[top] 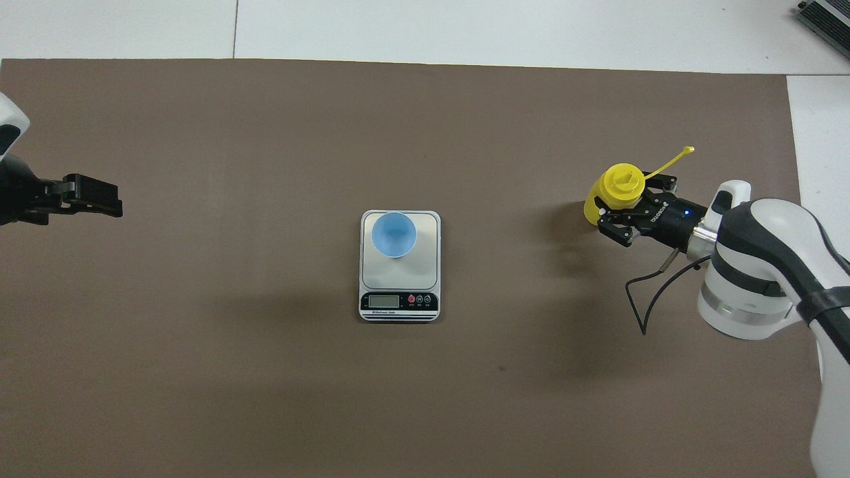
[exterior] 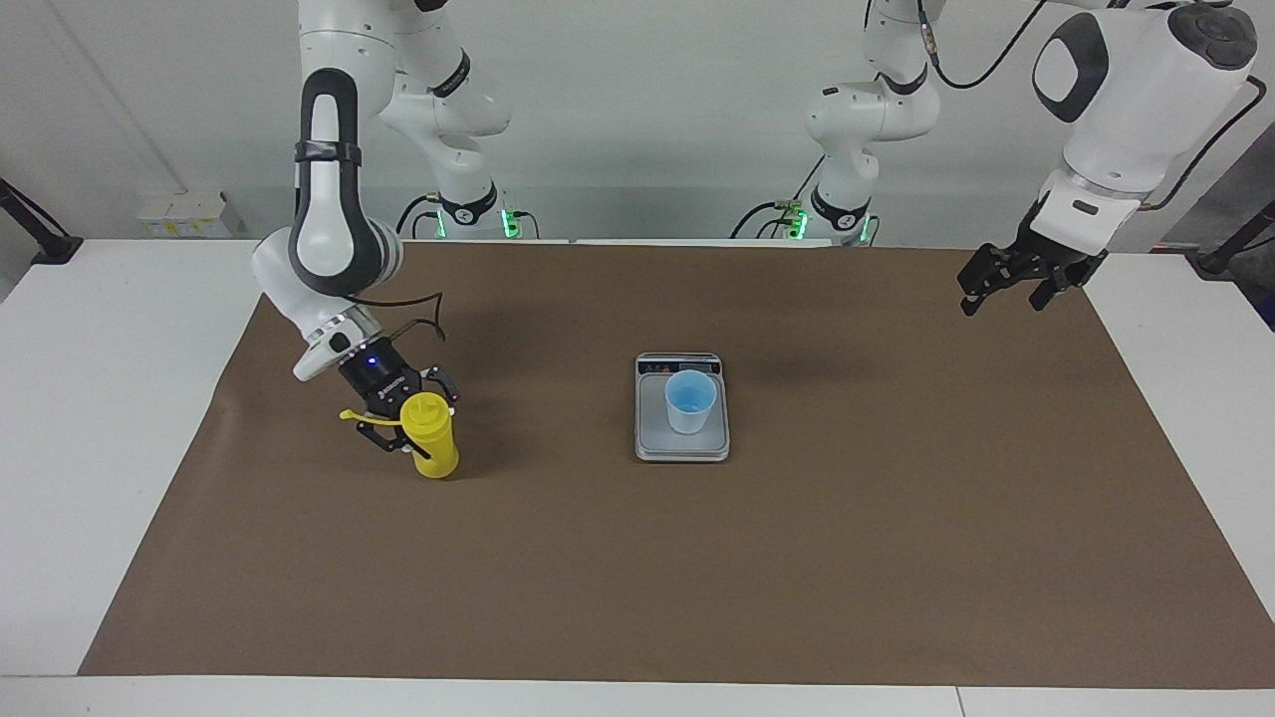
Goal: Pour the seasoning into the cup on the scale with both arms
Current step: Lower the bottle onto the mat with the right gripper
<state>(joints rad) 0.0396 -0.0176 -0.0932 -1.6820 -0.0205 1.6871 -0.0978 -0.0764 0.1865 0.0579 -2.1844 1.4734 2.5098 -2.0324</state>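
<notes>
The yellow seasoning bottle (exterior: 436,454) stands nearly upright with its base down at the brown mat, toward the right arm's end of the table. My right gripper (exterior: 412,418) is shut on its upper body just below the cap (top: 622,184), and the thin tip strap sticks out sideways. The light blue cup (exterior: 690,400) stands upright on the scale (exterior: 656,444) at the middle of the mat; the cup (top: 394,234) sits on the part of the scale (top: 425,265) farther from the robots, the display nearer. My left gripper (exterior: 1004,296) hangs open and holds nothing over the mat's edge at the left arm's end, also seen as the left gripper (top: 99,197).
A brown mat (exterior: 637,568) covers most of the white table (exterior: 100,398). A black cable (top: 641,299) loops from the right wrist above the mat. Small white boxes (exterior: 184,213) sit at the table corner near the right arm's base.
</notes>
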